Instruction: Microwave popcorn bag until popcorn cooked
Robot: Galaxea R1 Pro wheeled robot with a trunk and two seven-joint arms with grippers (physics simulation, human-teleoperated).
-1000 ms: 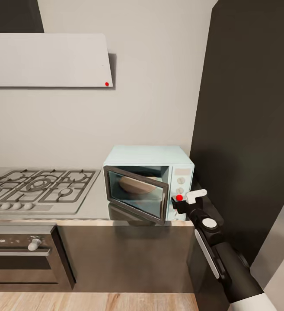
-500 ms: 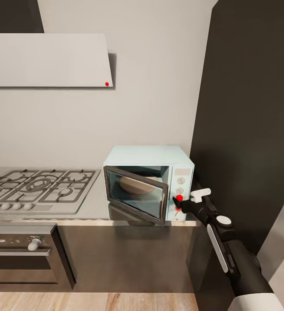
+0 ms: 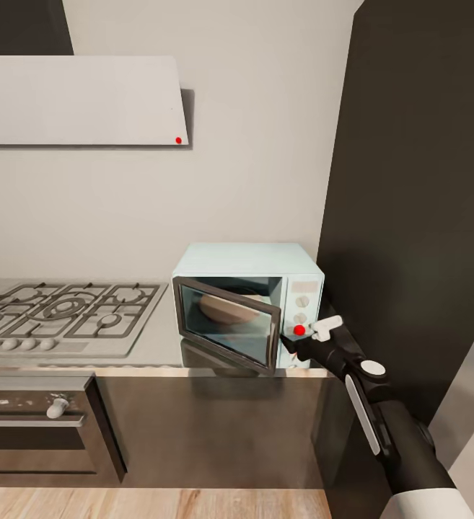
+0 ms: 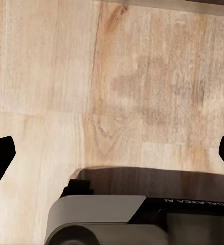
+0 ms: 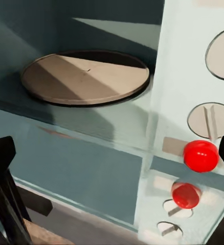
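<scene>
The right gripper (image 3: 294, 339), jaws spread wide, sits at the microwave (image 3: 247, 303) panel's red button (image 5: 200, 155). The door (image 3: 226, 324) stands ajar at 9 o'clock of it; the turntable (image 5: 85, 76) looks bare, perhaps no bag inside. The left gripper (image 4: 112, 153), jaws wide, faces the floor (image 4: 112, 76). Fetching the bag likely comes next.

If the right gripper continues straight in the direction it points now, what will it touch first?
Probably the microwave front: the right gripper points at the seam between its open cavity and knob panel, beside the red button. Depth is unclear.
</scene>
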